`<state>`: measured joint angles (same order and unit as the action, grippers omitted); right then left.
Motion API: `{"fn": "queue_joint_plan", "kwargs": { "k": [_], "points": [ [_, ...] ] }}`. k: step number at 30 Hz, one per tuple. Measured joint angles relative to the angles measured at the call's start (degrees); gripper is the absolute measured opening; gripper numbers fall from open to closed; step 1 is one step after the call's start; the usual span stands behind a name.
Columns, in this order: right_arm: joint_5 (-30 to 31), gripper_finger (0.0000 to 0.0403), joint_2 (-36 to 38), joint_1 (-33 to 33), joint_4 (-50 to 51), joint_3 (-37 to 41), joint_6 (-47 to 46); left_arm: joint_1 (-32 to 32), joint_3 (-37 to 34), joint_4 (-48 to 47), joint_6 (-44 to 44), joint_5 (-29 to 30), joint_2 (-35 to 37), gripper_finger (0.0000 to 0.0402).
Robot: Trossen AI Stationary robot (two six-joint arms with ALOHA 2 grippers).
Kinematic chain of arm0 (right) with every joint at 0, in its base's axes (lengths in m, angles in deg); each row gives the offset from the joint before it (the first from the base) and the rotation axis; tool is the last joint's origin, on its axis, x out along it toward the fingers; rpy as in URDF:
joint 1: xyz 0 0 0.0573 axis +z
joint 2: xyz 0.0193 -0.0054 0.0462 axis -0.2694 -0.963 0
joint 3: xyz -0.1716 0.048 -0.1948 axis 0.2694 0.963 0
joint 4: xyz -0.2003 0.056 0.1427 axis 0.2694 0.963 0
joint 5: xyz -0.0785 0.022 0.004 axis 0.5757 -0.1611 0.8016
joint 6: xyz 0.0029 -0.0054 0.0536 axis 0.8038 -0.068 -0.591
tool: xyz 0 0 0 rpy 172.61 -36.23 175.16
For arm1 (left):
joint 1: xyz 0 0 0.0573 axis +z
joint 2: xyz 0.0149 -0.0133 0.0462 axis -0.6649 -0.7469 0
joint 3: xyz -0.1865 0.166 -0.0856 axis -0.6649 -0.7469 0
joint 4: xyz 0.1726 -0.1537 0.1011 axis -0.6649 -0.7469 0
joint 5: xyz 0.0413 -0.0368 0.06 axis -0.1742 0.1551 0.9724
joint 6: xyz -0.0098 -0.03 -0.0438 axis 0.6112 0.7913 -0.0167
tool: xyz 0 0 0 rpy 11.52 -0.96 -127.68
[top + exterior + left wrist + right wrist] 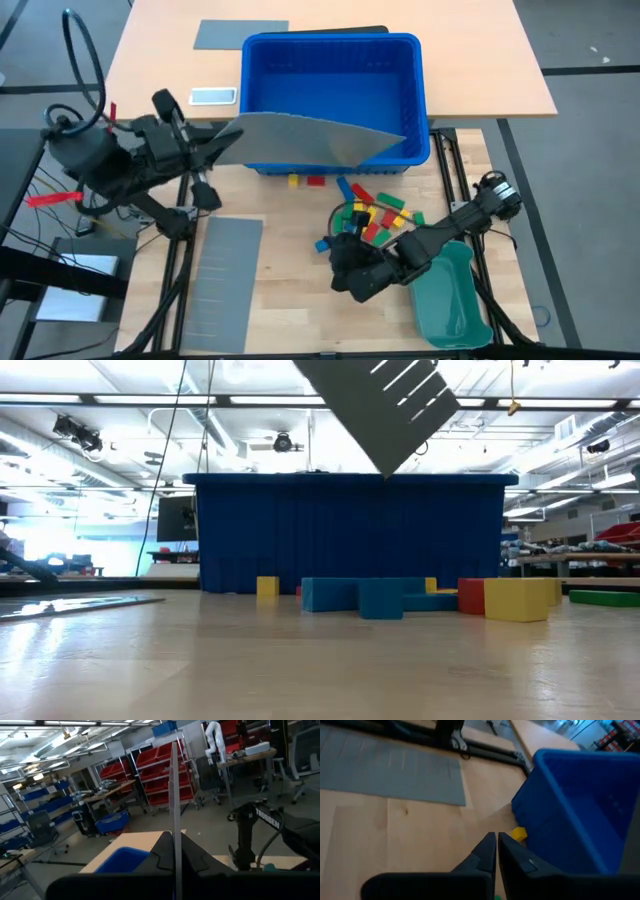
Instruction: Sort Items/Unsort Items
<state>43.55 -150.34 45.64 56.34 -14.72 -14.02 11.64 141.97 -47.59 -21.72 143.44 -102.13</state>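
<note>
Both pincers (pixel 222 140) (pixel 338 262) closed

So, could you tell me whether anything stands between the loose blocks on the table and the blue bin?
Yes. The left gripper holds a grey divider sheet tilted across the near part of the blue bin, above the wall facing the blocks. The far part is uncovered. The right gripper sits shut by the pile.
</note>
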Motion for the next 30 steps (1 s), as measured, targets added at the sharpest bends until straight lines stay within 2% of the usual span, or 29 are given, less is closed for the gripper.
{"fn": "queue_joint_plan", "kwargs": {
  "k": [6, 11, 22, 25, 30],
  "points": [
    [-0.7, 0.0007, 6.9, 0.0, 0.2, 0.0, 4.7, 5.6, 0.0, 0.0, -1.3, -5.7, 0.0, 0.0003],
    [-2.2, 0.0003, 13.4, -1.9, 2.0, 0.0, 8.9, 11.5, 0.0, -2.8, -1.4, -7.9, 0.1, 0.0003],
    [-4.4, 0.0008, 23.7, -9.9, 3.3, 0.0, 14.6, 27.6, -0.1, 1.9, -2.1, -26.2, 0.1, 0.0003],
    [-4.2, 0.0014, 25.4, -12.6, 3.1, 0.0, 18.9, 31.3, -0.1, 3.1, -2.1, -32.1, 0.1, 0.0003],
    [-4.2, 0.0047, 27.6, -17.3, -2.8, 0.0, 29.2, 35.8, -0.1, 2.7, -2.3, -37.6, 0.1, 0.0003]
  ]
}}
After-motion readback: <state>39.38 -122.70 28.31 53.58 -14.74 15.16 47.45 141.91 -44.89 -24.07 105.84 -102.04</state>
